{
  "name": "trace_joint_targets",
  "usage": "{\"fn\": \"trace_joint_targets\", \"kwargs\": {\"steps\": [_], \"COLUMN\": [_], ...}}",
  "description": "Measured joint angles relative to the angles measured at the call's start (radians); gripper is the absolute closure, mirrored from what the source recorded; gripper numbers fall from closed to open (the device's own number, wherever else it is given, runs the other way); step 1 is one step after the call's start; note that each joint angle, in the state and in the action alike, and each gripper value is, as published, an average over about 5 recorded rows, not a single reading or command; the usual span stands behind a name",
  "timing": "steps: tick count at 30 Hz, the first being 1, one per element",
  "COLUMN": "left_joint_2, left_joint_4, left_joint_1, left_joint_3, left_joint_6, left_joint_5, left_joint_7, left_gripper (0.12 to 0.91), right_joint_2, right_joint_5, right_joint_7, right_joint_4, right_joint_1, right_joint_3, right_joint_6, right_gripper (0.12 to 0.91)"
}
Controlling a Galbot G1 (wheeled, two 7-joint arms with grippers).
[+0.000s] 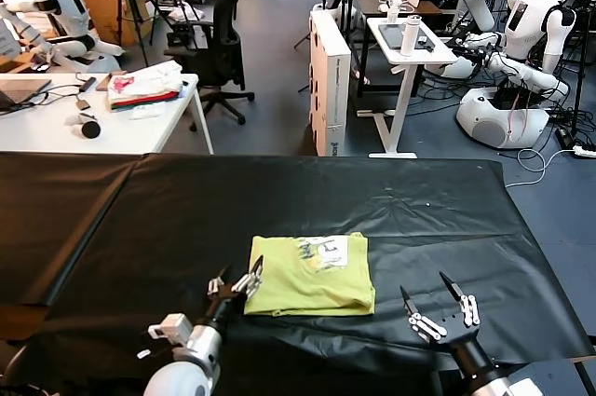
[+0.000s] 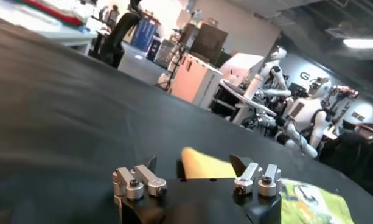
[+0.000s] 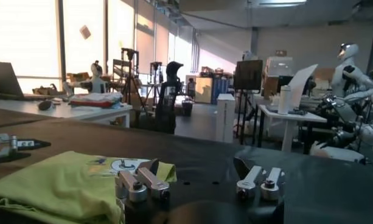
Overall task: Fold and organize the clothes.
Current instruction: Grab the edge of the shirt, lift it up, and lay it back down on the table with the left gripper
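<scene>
A lime yellow-green T-shirt (image 1: 312, 274) lies folded into a flat rectangle on the black table cover (image 1: 186, 219), its white print near the far edge. My left gripper (image 1: 237, 282) is open and empty at the shirt's near left corner. In the left wrist view the shirt's yellow edge (image 2: 201, 165) shows between the fingers of that gripper (image 2: 195, 166). My right gripper (image 1: 428, 295) is open and empty, just off the shirt's near right corner. The right wrist view shows the folded shirt (image 3: 64, 182) beside the open right gripper (image 3: 195, 169).
The table's near edge is just below both grippers. A white desk (image 1: 93, 121) with a white-pink-red cloth pile (image 1: 144, 86) stands at the back left. An office chair (image 1: 219, 33), a white cabinet (image 1: 329, 79) and other robots (image 1: 521, 61) stand beyond the table.
</scene>
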Motion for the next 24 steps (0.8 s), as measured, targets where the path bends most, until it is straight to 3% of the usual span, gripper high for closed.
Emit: {"fn": "trace_joint_targets", "kwargs": {"steps": [17, 21, 24], "left_joint_2": [-0.024, -0.026, -0.029], "left_joint_4": [0.039, 0.038, 0.033], "left_joint_1": [-0.015, -0.010, -0.005], "left_joint_3": [0.026, 0.027, 0.027], "left_joint_6": [-0.012, -0.012, -0.011], "left_joint_5": [-0.007, -0.013, -0.017], "left_joint_7": [0.012, 0.013, 0.013], "left_gripper": [0.125, 0.171, 0.284], "right_joint_2": [0.004, 0.004, 0.005], "right_joint_5": [-0.006, -0.007, -0.009], "right_joint_7": [0.002, 0.002, 0.003], "right_joint_4": [0.007, 0.007, 0.005], "right_joint_1": [0.012, 0.016, 0.020], "right_joint_3": [-0.008, -0.011, -0.014], "right_joint_6": [-0.010, -0.012, -0.012], "right_gripper": [0.118, 0.118, 0.118]}}
